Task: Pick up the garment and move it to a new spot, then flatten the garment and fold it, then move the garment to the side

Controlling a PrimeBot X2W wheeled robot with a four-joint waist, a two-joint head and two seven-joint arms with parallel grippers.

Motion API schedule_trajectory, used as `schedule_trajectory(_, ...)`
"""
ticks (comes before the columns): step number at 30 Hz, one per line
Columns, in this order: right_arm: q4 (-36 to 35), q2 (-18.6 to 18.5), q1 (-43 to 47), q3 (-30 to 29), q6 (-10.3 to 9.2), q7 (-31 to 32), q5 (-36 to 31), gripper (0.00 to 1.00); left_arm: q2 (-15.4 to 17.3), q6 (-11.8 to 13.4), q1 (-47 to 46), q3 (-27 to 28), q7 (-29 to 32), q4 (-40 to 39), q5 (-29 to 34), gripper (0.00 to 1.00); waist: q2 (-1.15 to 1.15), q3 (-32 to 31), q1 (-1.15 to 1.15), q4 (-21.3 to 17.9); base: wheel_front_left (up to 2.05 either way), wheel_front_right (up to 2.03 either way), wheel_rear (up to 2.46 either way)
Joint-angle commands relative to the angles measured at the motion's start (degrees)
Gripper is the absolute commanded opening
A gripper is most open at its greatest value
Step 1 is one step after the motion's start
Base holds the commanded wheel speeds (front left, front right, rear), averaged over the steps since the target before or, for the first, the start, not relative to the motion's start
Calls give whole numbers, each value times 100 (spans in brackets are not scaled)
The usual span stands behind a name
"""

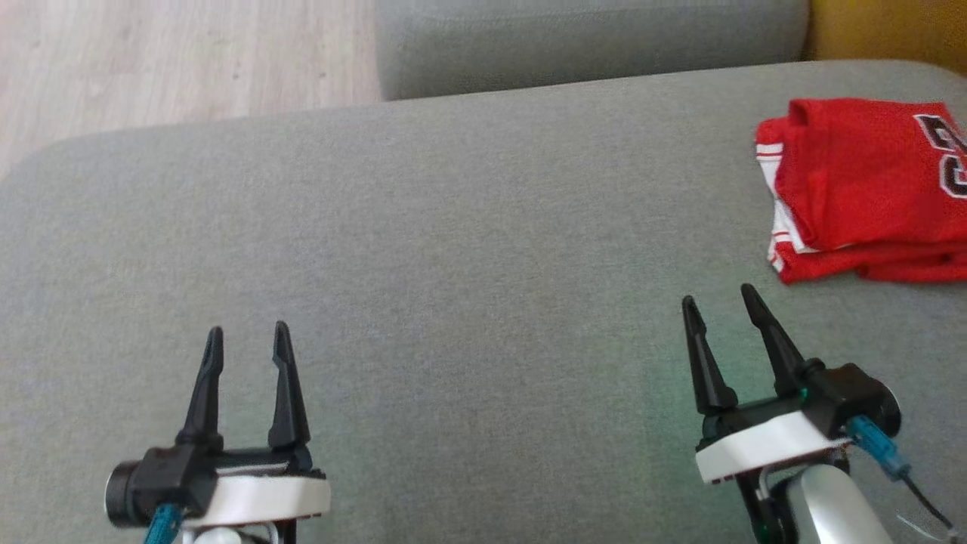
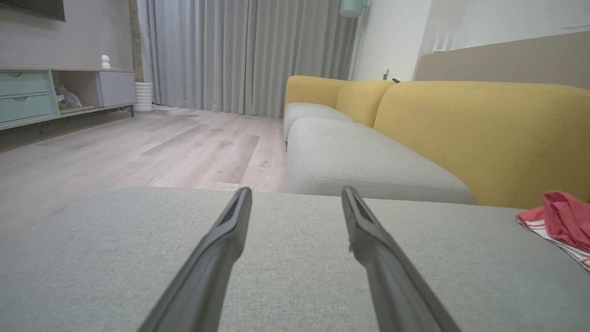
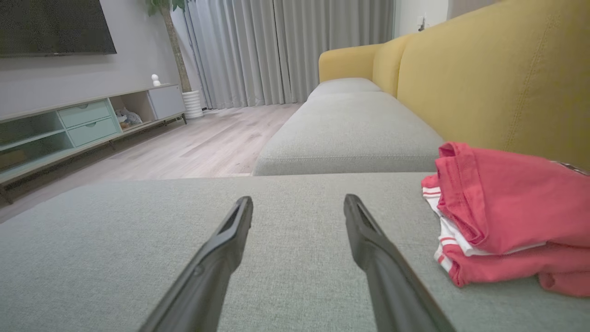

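Folded red garment (image 1: 869, 189) at the right edge of the sofa seat (image 1: 453, 227): soft, light, probably best pinched through its layered hem; left tool (image 1: 248, 330) and right tool (image 1: 718, 295) open, empty.

Soft even daylight, faint shadows, slight blur, wide-angle stretch at wrist-view edges

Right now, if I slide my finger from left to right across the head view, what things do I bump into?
First the left gripper → then the right gripper → then the red garment, folded.
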Motion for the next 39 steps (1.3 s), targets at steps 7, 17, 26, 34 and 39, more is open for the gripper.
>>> schedule_trajectory(7, -167, 18, -91, 228, -4, -61, 3, 100, 13, -135, 79, 269, -13, -302, 25, 100, 0, -206, 3, -193, 0, 0, 0)
schedule_trajectory(17, -199, 19, 13, 255, -4, -61, 86, 100, 13, -177, 160, 248, -13, -266, 67, 100, 0, -310, 3, -173, 0, 0, 0)
schedule_trajectory(26, 285, 0, 172, 116, 0, 42, 323, 0, 2, -181, 387, 73, 47, 251, -186, 0, 0, -327, 3, -155, 0, 0, 0)
schedule_trajectory(34, 280, -40, 132, 63, 0, 141, 915, 0, 20, -222, 310, 133, 171, 298, -722, 0, 0, -337, 3, -132, 0, 0, 0)
schedule_trajectory(39, 272, -59, 111, 28, -1, 203, 1278, 0, 29, -248, 262, 170, 248, 328, -1054, 0, 0, -343, 3, -117, 0, 0, 0)
